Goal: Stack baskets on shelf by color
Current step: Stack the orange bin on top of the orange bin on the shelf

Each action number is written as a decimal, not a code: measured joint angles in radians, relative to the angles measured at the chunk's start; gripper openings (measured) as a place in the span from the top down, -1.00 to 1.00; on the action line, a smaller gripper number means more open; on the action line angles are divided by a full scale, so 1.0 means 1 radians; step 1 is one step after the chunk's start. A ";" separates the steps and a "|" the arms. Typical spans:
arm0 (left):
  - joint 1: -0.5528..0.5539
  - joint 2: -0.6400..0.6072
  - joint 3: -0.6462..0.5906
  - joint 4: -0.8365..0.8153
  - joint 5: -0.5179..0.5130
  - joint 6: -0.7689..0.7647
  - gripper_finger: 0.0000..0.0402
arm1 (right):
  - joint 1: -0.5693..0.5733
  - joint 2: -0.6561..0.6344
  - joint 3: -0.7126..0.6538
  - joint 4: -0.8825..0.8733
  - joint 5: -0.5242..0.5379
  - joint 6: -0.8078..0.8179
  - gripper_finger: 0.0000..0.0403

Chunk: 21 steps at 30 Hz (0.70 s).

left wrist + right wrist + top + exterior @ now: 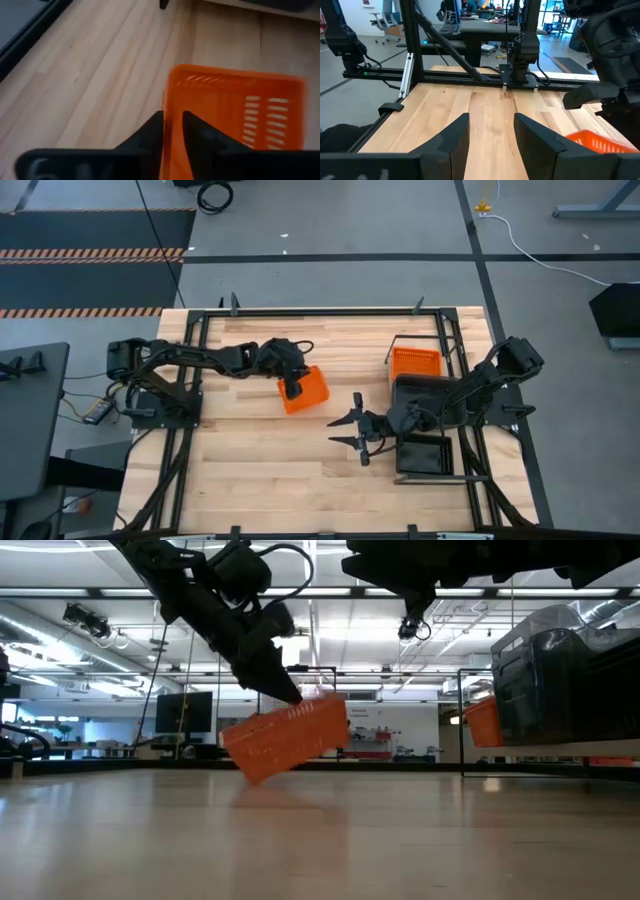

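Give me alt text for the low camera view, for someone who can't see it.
The left gripper grips the rim of a tilted orange basket, one corner down at the wooden tabletop. At right, dark baskets and another orange one sit on the shelf.

Left pincer [292,388] at the rim of an orange basket [305,390] mid-counter [260,470]. Right pincer [355,432] partly open, beside the shelf [470,478] holding orange [414,363] and dark baskets [425,454].

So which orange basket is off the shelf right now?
The tilted orange basket at the table's middle, with the left gripper at its rim. The other orange basket sits on the shelf at the right, beside the dark baskets.
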 joint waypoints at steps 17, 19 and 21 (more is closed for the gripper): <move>-0.024 -0.105 0.000 -0.309 -0.063 0.028 0.24 | -0.084 0.000 0.086 -0.296 0.031 -0.009 0.20; -0.029 -0.146 0.000 -0.327 -0.109 0.039 0.26 | -0.121 0.001 0.179 -0.530 0.024 0.029 0.20; -0.036 -0.202 -0.005 -0.335 -0.138 0.038 0.28 | -0.156 0.012 0.278 -0.735 0.017 0.061 0.20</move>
